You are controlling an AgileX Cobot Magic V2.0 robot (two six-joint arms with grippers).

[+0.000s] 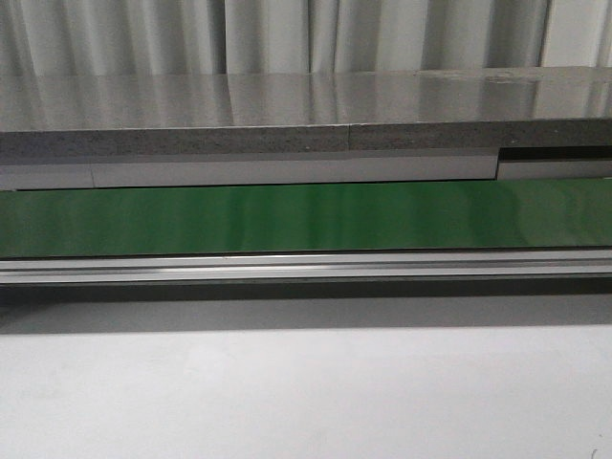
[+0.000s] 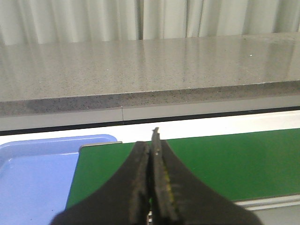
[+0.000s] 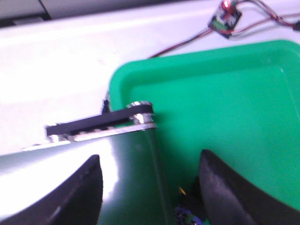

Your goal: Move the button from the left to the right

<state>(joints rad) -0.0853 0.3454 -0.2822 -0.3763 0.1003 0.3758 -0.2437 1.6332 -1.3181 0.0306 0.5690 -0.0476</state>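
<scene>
No yellow-capped button shows clearly in any view. My left gripper [image 2: 150, 144] is shut, its pads pressed together with nothing visible between them, and it hangs above the left end of the green conveyor belt [image 2: 234, 164]. My right gripper [image 3: 151, 157] is open over the other end of the belt [image 3: 126, 178], where it meets a green tray [image 3: 225, 103]. A small dark object [image 3: 187, 213] with orange and blue specks lies low in that tray by one finger. It is too blurred to identify. Neither gripper shows in the front view.
A blue tray [image 2: 33, 178] sits beside the belt's left end. A grey stone-like counter [image 1: 306, 110] runs behind the belt [image 1: 306, 215], and an aluminium rail [image 1: 306, 266] runs along its front. A small circuit board with wires [image 3: 225, 18] lies beyond the green tray.
</scene>
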